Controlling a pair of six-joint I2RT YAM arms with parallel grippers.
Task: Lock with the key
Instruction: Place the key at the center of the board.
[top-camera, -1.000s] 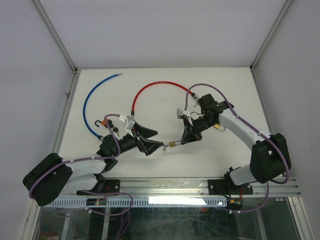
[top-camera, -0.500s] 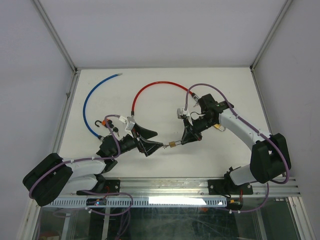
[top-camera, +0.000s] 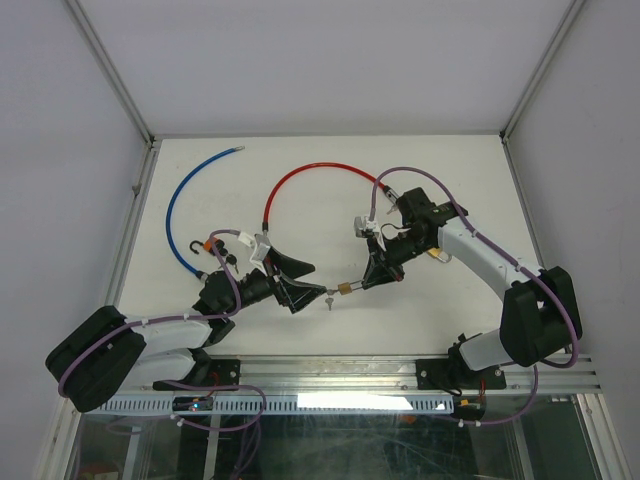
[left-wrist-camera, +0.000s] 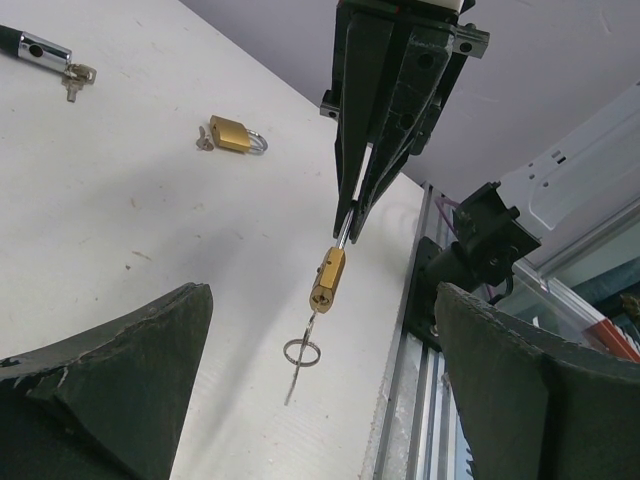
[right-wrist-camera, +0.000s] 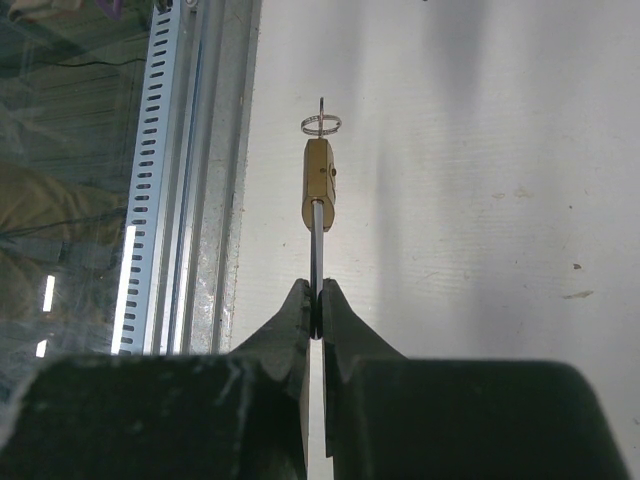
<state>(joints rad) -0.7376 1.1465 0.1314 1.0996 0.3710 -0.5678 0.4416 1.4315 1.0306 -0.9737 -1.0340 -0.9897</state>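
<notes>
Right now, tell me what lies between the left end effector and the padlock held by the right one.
Only the key on its ring, dangling below the padlock; nothing else. The left wrist view shows it.

small brass padlock (left-wrist-camera: 328, 280) held in the air, tilted, its steel shackle pinched in the right end effector (right-wrist-camera: 316, 300). key (top-camera: 329, 297) with split ring hangs at keyhole end, seemingly inserted.

The right gripper (right-wrist-camera: 316, 308) pinches the thin steel shackle of a brass padlock (right-wrist-camera: 319, 185) above the white table (right-wrist-camera: 480, 150). At its far end hangs a small ring (right-wrist-camera: 321, 124) with a thin sliver, probably the key (right-wrist-camera: 321, 104). A slotted rail (right-wrist-camera: 150, 170) runs on the left.
</notes>
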